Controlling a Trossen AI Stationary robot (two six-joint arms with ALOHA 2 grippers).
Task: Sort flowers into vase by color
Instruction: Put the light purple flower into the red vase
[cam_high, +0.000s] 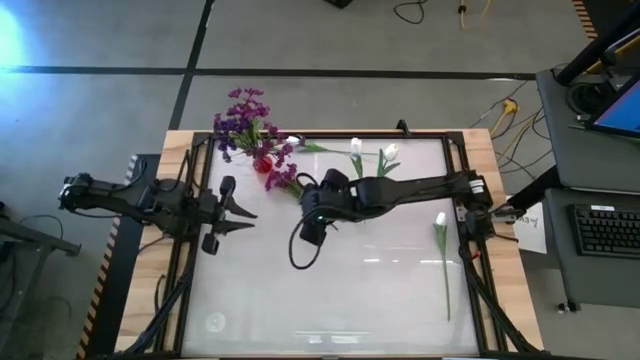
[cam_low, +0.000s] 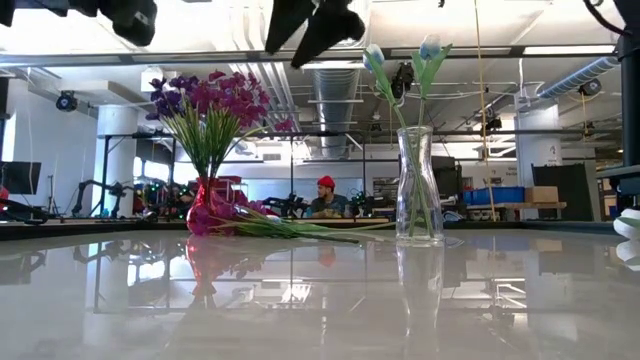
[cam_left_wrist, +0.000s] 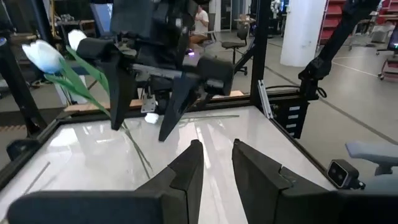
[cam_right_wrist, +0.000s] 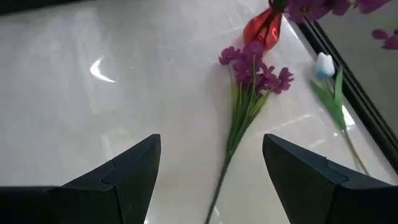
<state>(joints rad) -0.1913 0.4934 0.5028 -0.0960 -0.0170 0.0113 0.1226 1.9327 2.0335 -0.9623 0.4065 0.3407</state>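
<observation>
Wide-open and empty, my right gripper (cam_right_wrist: 211, 180) should straddle the loose purple-blossomed green stem (cam_right_wrist: 239, 121) squarely before closing.

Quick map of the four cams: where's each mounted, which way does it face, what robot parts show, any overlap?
High: overhead, straight down; both arms, table.
Low: table height, level into the room; red vase, clear vase, arm parts at top.
Left wrist: forward past left pincer at the right arm.
Right wrist: down past open right pincer at a lying purple stem.
Shared: that stem and the red vase show in high, low and right wrist.
</observation>
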